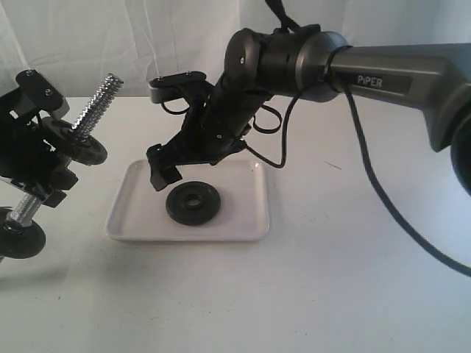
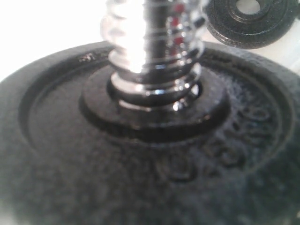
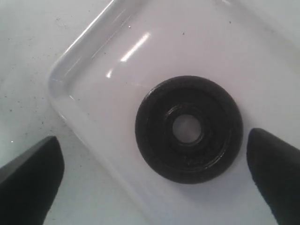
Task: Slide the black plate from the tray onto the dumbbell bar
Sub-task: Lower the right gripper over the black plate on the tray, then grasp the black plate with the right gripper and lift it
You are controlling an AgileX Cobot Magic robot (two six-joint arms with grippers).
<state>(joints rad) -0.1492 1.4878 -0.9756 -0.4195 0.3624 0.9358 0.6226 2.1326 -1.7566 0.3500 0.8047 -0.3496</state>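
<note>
The black plate lies flat in the white tray, near its front middle. My right gripper hangs open well above the tray, left of and over the plate. In the right wrist view its two fingers stand wide apart on either side of the plate, not touching it. My left gripper at the left edge holds the chrome dumbbell bar tilted, threaded end up. Another black disc sits on the bar and fills the left wrist view around the threads.
A further black disc sits at the bar's lower end near the table's left edge. The right arm's cable trails across the white table to the right. A white curtain backs the table.
</note>
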